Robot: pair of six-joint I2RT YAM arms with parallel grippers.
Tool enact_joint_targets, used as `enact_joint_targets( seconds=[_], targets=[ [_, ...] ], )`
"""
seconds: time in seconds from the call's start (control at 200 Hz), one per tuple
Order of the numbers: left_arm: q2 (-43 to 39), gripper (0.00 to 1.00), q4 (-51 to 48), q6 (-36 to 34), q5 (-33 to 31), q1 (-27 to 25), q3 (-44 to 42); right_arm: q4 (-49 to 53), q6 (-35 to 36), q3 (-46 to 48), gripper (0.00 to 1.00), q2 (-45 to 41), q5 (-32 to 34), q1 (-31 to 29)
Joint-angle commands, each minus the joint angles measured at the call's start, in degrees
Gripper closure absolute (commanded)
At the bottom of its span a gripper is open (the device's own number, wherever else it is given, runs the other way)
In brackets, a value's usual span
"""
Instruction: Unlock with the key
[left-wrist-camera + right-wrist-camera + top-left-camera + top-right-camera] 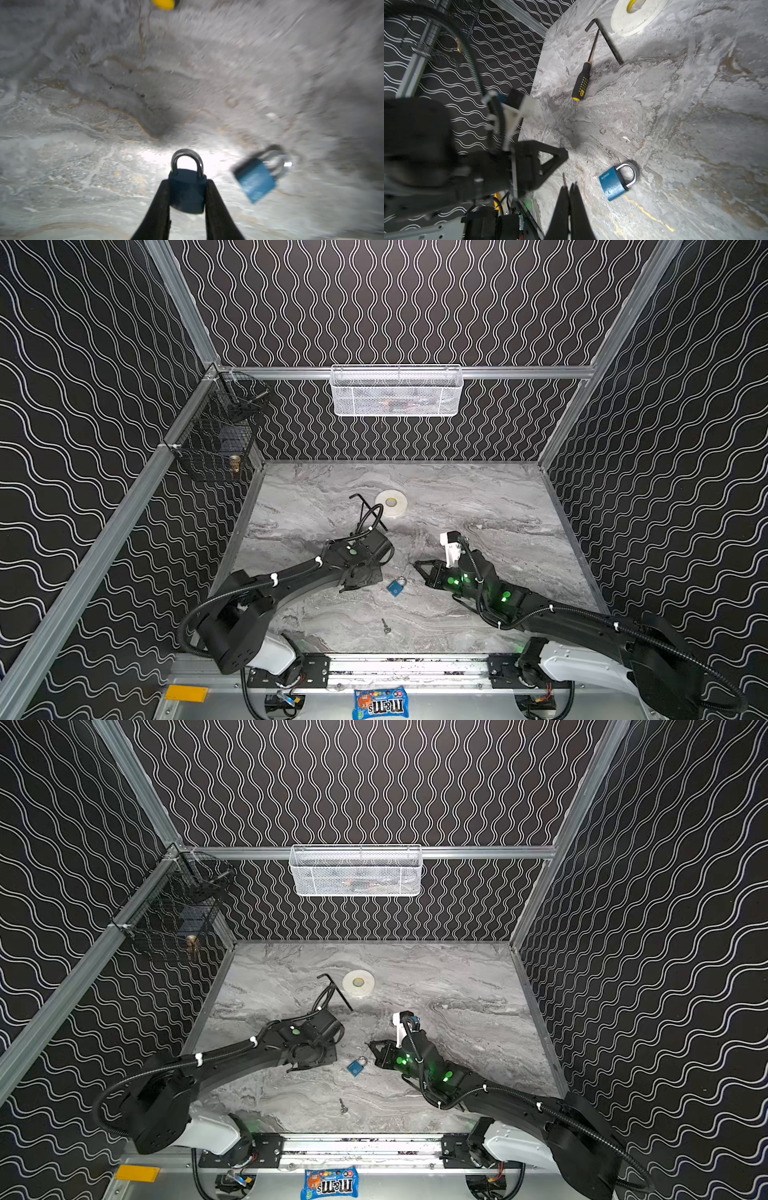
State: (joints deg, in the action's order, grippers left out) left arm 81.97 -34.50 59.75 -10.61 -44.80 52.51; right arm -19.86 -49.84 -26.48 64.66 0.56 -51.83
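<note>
Mid-table, front half: left gripper clamped on dark padlock body, shackle closed. Right gripper pinched together on what looks like the key, only a thin silver blade showing, apart from the lock. Grabs look done; insert + turn left to do. 2nd padlock lies on tabletop btwn arms.
</note>
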Motion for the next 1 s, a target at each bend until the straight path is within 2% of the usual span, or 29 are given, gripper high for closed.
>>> enact_joint_targets(
  seconds=[0.0,0.305,0.455,0.756,0.991],
  targets=[
    [-2.4,0.82,5.1,10.7,0.5,0.1,1.1,-4.5,3.3,-0.2,1.0,1.0,4.8,-1.5],
    [-6.2,0.84,13.0,26.9,2.8,0.1,3.2,-11.4,10.8,-2.5,1.0,3.9,19.6,-8.5],
    [-8.3,0.86,19.5,35.0,2.8,0.1,-0.3,-17.7,15.7,-3.5,1.0,6.9,25.0,-11.0],
    [-10.7,0.86,20.3,39.1,-0.8,0.1,-0.2,-24.8,17.9,-4.6,1.0,13.0,26.8,-11.5],
    [-10.6,0.86,20.7,38.4,-0.8,0.0,0.9,-28.5,20.3,-5.4,1.0,15.7,25.7,-11.7]
  ],
)
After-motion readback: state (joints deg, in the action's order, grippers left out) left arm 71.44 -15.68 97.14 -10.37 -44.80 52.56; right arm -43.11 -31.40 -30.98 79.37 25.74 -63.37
